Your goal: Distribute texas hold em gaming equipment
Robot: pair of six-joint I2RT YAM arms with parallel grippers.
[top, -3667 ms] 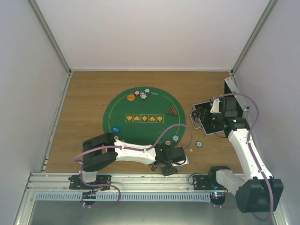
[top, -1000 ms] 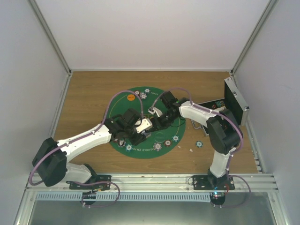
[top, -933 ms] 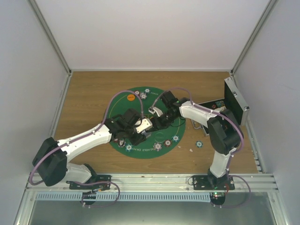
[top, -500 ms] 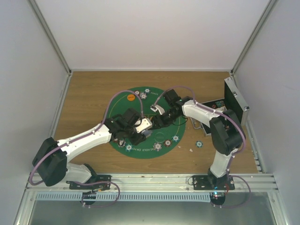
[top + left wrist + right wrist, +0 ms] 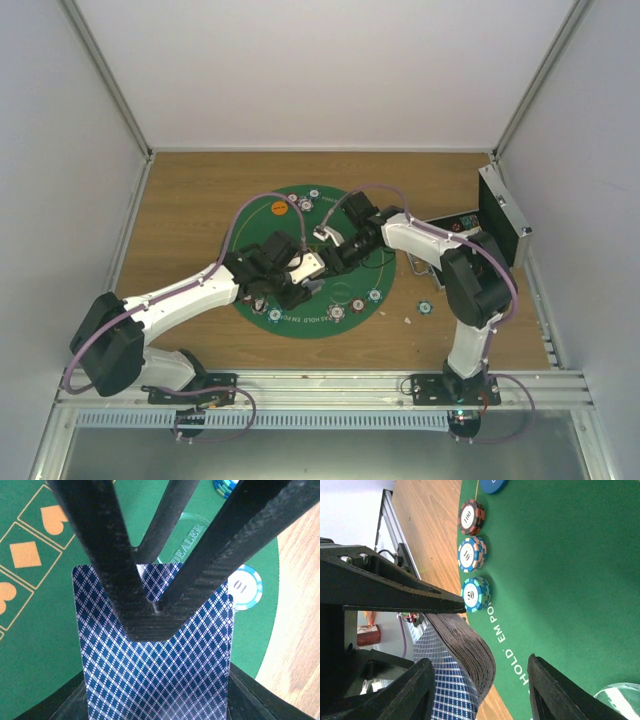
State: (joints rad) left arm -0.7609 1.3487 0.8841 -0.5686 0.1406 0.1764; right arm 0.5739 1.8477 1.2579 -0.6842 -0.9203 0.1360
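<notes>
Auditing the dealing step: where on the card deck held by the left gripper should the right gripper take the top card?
Probably its free short edge, approached from the side opposite the left gripper, which clamps the deck's other end; that edge juts out over the green mat, toward the right gripper.

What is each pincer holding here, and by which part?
Left pincer grips the deck of cards by its two long edges. Right pincer straddles the deck's far end; a hold there cannot be told.
</notes>
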